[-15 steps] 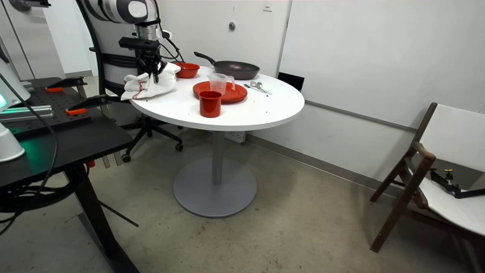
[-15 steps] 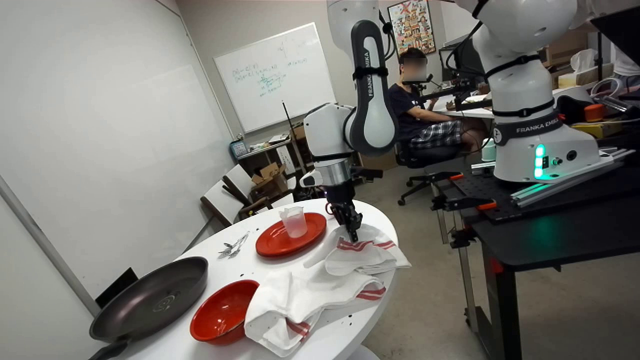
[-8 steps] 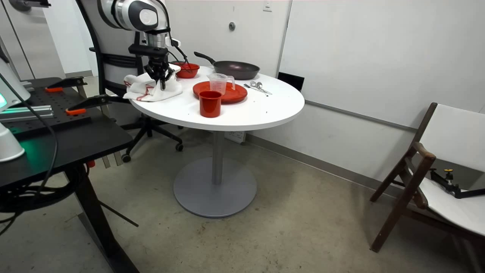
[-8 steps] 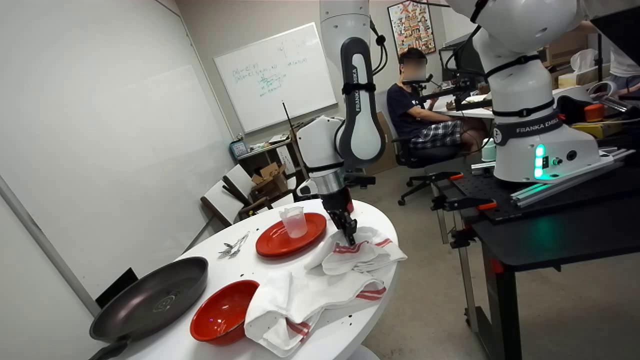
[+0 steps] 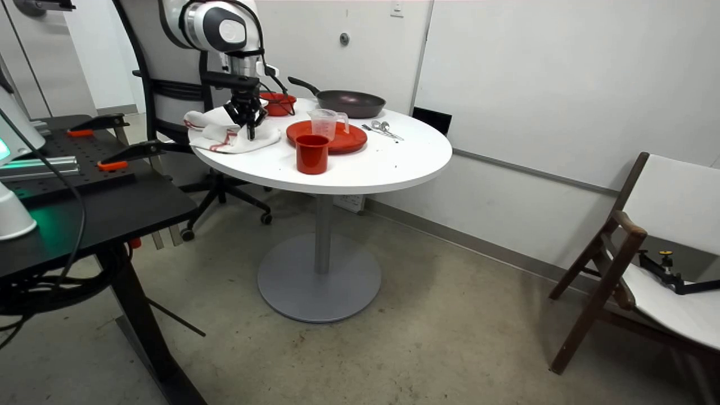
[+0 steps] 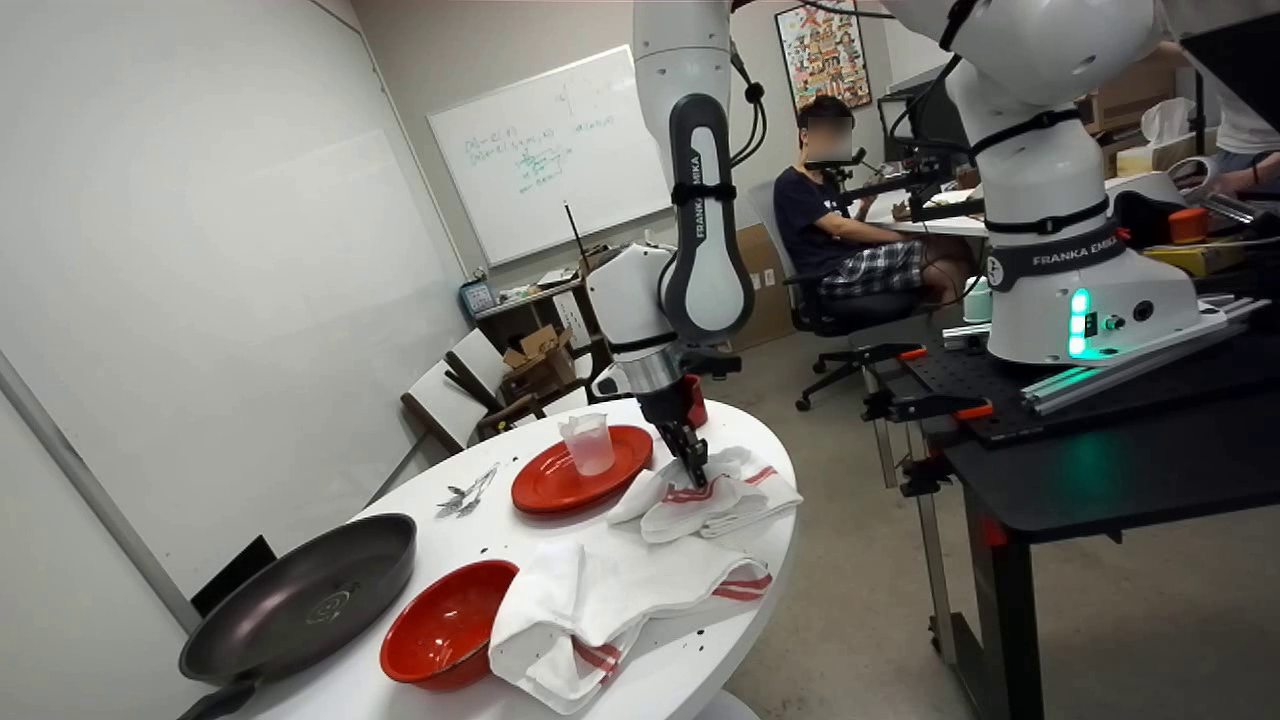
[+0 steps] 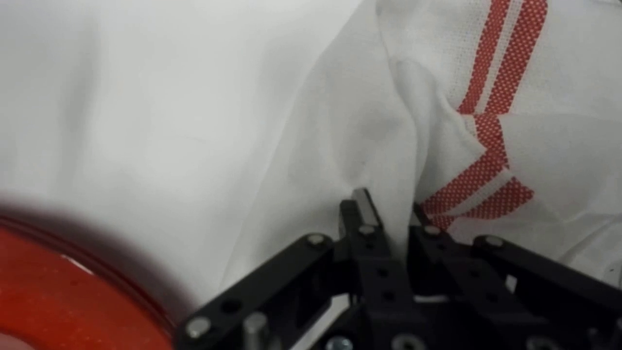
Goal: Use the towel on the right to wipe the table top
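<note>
The round white table top (image 5: 388, 169) shows in both exterior views and fills the left of the wrist view (image 7: 146, 112). A white towel with red stripes (image 6: 735, 515) lies bunched near its edge, and shows in the wrist view (image 7: 559, 150). My gripper (image 5: 251, 136) points down, its fingertips low over the table. In the wrist view, the fingers (image 7: 389, 206) are closed around a white fold of this towel. A second white, red-striped towel (image 6: 630, 590) lies beside it, overlapping the red bowl's side in the second exterior view. Small dark crumbs (image 6: 485, 550) dot the table top.
A red plate (image 5: 357, 146) bearing a clear measuring cup (image 5: 323, 125) stands close to the gripper. A red mug (image 5: 311, 156), a red bowl (image 6: 430, 640), a dark frying pan (image 6: 300, 610) and metal utensils (image 6: 467, 497) also stand or lie on the table.
My gripper has moved across the table top toward the plate and mug and slightly lower, pulling the held towel along. The second towel and the dishes have not moved.
</note>
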